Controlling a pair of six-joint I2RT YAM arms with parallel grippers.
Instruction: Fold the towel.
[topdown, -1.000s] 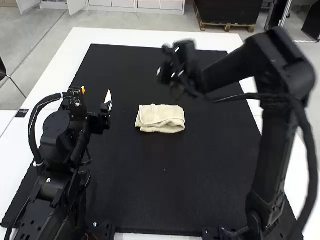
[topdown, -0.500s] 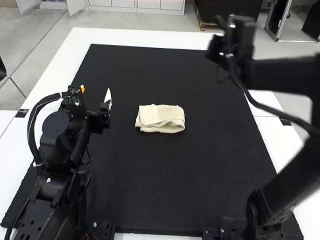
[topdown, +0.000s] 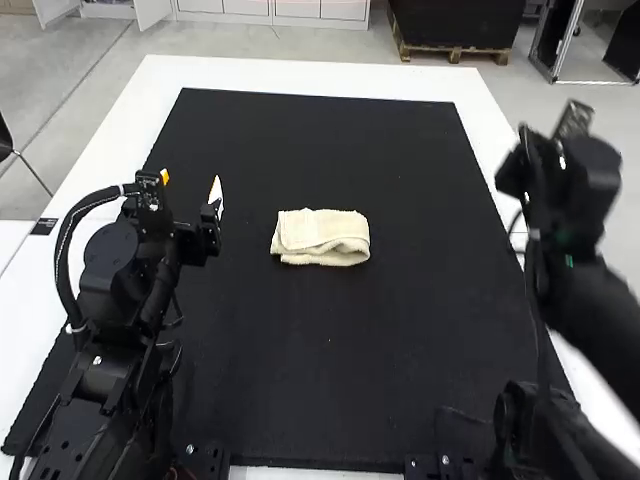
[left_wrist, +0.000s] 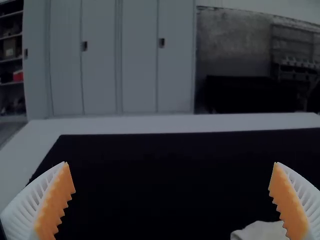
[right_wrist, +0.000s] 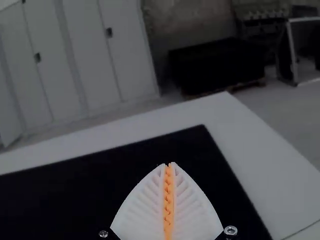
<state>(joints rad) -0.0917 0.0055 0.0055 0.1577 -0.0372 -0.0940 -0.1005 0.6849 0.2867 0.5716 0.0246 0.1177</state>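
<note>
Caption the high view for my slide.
Folded cream towel on a black mat, between left arm and right arm.

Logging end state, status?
Left gripper open, empty. Right gripper shut, empty, beyond mat's right edge. Towel folded into compact bundle mid-mat, untouched. Nothing lying over it.

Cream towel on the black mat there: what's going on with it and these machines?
Nothing is gripping the towel right now. It lies folded into a small, layered bundle near the middle of the black mat. The left gripper is open, off to one side. The right gripper is shut and empty, out by the mat's opposite edge. The folding looks done, or nearly so.
</note>
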